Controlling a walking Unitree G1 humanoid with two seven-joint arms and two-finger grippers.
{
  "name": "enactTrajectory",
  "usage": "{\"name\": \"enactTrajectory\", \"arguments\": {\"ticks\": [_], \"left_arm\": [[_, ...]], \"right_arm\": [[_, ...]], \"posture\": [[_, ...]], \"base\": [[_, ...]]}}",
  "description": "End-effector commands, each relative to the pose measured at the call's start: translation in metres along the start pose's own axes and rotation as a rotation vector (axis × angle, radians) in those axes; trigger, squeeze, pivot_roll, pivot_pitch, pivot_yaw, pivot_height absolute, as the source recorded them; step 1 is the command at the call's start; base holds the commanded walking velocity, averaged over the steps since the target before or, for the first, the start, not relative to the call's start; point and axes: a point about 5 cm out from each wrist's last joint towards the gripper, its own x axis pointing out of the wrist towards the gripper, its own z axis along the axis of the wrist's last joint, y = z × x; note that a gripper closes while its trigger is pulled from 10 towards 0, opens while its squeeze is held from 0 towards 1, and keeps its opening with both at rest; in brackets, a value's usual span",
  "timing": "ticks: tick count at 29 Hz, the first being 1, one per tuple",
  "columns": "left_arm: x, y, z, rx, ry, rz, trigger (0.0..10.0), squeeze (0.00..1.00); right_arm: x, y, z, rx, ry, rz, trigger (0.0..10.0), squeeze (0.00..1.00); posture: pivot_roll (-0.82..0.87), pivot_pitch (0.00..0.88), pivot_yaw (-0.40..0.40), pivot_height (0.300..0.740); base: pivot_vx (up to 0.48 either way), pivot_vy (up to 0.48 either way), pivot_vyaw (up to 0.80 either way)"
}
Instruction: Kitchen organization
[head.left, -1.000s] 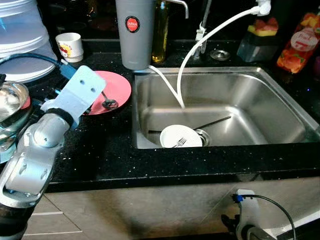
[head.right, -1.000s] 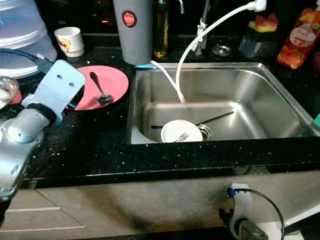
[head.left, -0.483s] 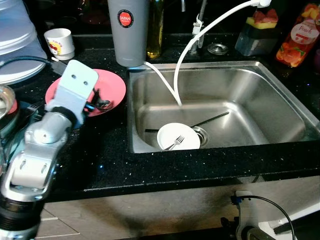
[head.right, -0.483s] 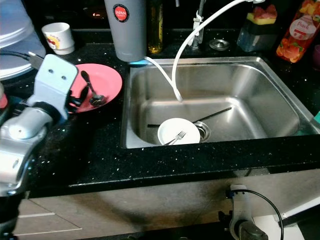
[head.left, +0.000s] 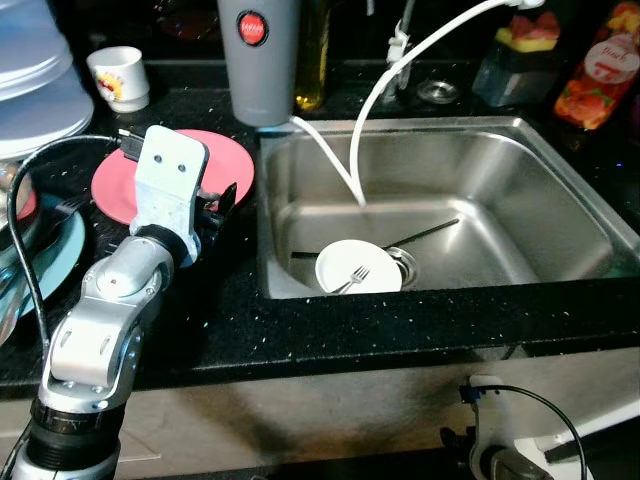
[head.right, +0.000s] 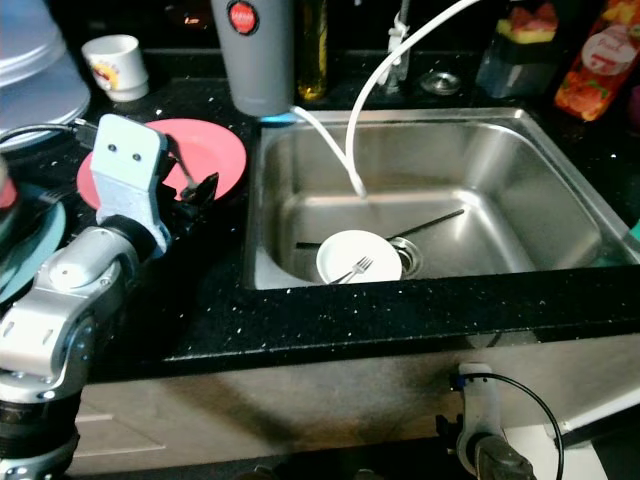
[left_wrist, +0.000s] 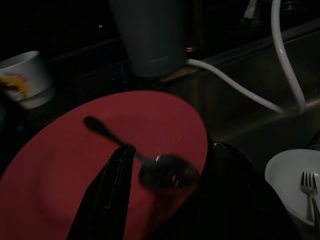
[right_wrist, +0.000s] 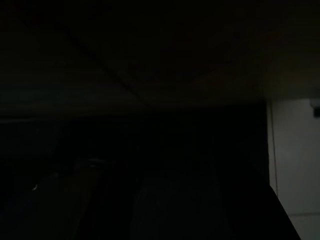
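- Spoon (left_wrist: 150, 167) lies on the red plate (left_wrist: 60, 170) on the dark surface (head.left: 230, 300), beside the sink (head.left: 500, 200).
- Left end effector (left_wrist: 170, 172) hovers just over the spoon's bowl, fingers spread wide either side.
- Right end effector: low in front of the cabinet, below the sink.
- White plate (head.left: 345, 265) with fork (head.left: 352, 281) sits in the sink.

1 red plate (head.left: 228, 160), 1 spoon (left_wrist: 150, 162), 1 fork (head.left: 352, 281).
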Motion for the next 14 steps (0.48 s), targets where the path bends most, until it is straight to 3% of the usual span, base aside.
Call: {"name": "enactTrajectory", "arguments": {"ticks": [1,3,14], "left_arm": [[-0.0015,-0.0004,-0.0002,-0.022,-0.010,0.005,10.0,0.00],[-0.0013,-0.0005,0.0017,-0.030,-0.025,0.005,10.0,0.00],[-0.0019,0.0052,0.0076,-0.056,-0.056,0.054,10.0,0.00]], "right_arm": [[-0.0015,-0.0019,-0.0037,0.003,0.012,-0.008,10.0,0.00],[-0.0016,-0.0022,-0.0036,0.005,0.012,-0.010,10.0,0.00],[-0.0015,-0.0024,-0.0036,0.013,0.011,-0.013,10.0,0.00]], "posture": [[0.08,0.071,-0.043,0.740],[0.08,0.071,-0.043,0.740],[0.08,0.073,-0.044,0.740]], "base": [[-0.270,0.000,0.00],[-0.251,0.000,0.00],[0.000,0.000,0.00]]}}
